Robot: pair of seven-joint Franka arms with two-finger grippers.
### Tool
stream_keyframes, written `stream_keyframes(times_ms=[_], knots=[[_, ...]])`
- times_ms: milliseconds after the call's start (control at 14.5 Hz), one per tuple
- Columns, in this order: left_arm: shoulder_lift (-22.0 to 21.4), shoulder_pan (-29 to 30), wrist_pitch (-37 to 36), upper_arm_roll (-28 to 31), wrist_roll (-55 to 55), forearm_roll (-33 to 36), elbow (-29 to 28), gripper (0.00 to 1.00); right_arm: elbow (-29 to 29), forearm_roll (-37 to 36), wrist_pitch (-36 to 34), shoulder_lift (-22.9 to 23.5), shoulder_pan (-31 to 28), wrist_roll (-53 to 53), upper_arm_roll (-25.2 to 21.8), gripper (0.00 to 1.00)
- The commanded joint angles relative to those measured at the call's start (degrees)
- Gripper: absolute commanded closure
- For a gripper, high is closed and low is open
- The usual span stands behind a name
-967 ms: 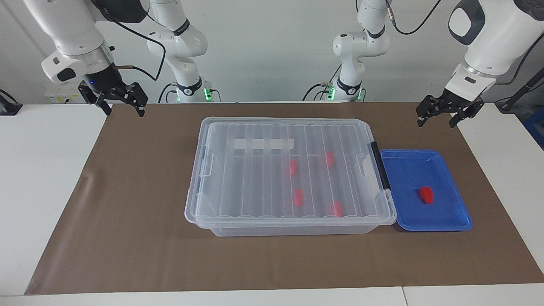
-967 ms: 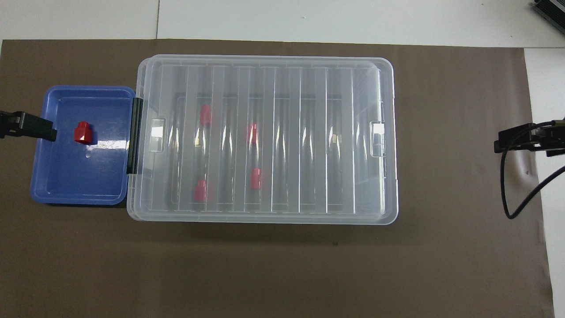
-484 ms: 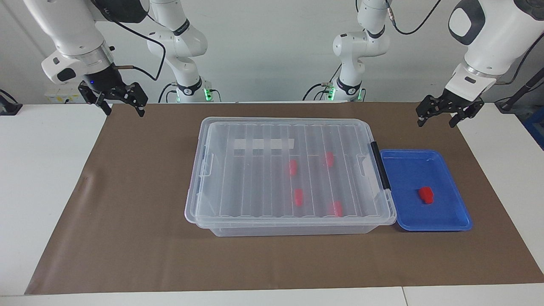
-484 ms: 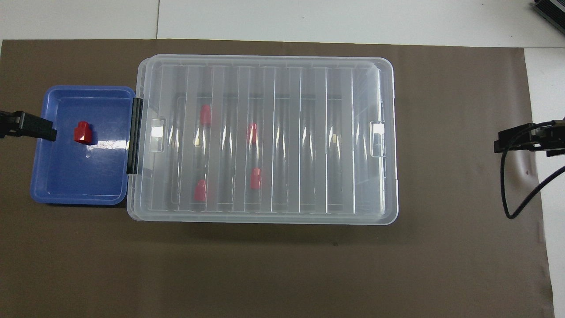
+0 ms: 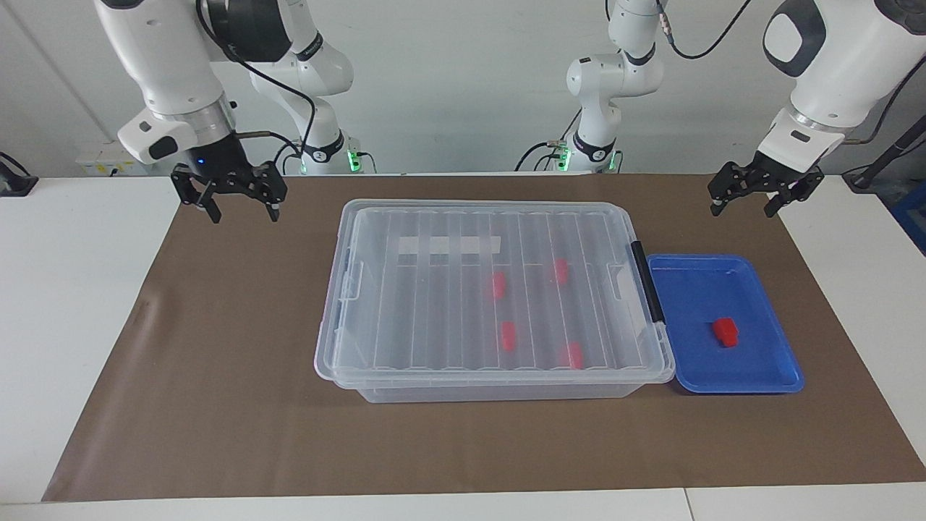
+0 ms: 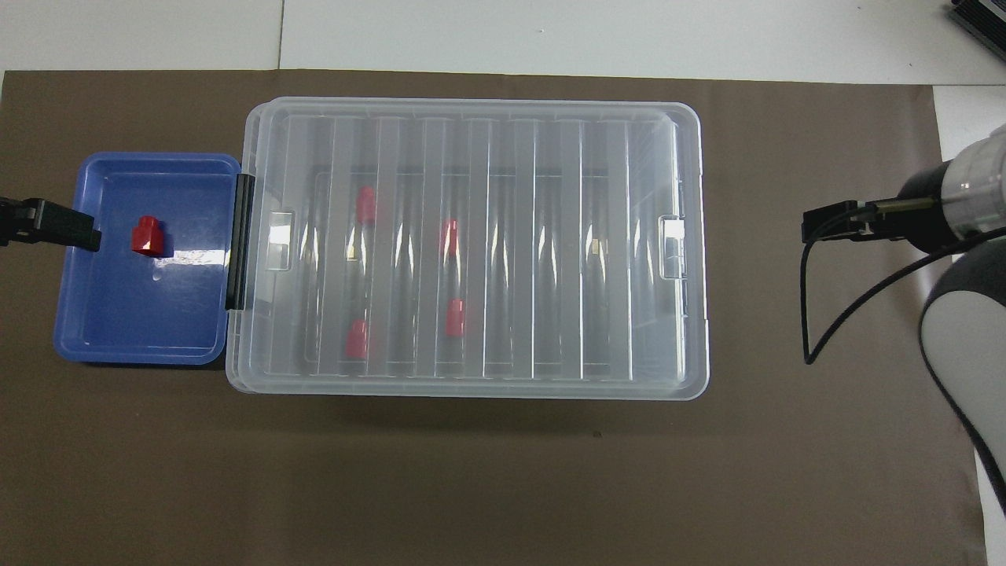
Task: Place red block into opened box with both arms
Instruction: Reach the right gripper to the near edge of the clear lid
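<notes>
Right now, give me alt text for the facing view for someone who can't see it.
A lidded clear storage bin with four red blocks inside sits mid-table beside a blue tray holding one red block. Both open pincers hover empty over the brown mat: the right pincer, the left pincer.

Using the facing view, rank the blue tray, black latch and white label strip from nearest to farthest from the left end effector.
From the left end effector:
1. Blue tray, below it, at the left arm's end.
2. Black latch, on the box end beside the tray.
3. White label strip, on the lid, toward the right arm's end.
</notes>
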Motion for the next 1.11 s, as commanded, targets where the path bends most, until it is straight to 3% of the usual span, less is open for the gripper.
stream_keyframes(times_ms=[0, 415, 1037], knots=[[-1.4, -0.4, 1.2, 0.1, -0.9, 0.9, -1.8, 0.00, -0.5, 1.2, 5.5, 3.9, 2.0, 0.9, 0.3, 0.00], [-1.5, -0.4, 1.3, 0.1, -0.9, 0.9, -1.9, 0.00, -6.5, 1.6, 17.5, 6.8, 5.5, 3.4, 0.3, 0.00], [-1.7, -0.4, 1.5, 0.1, -0.9, 0.9, -2.3, 0.00, -7.5, 1.6, 21.0, 9.5, 6.0, 4.6, 0.3, 0.00]])
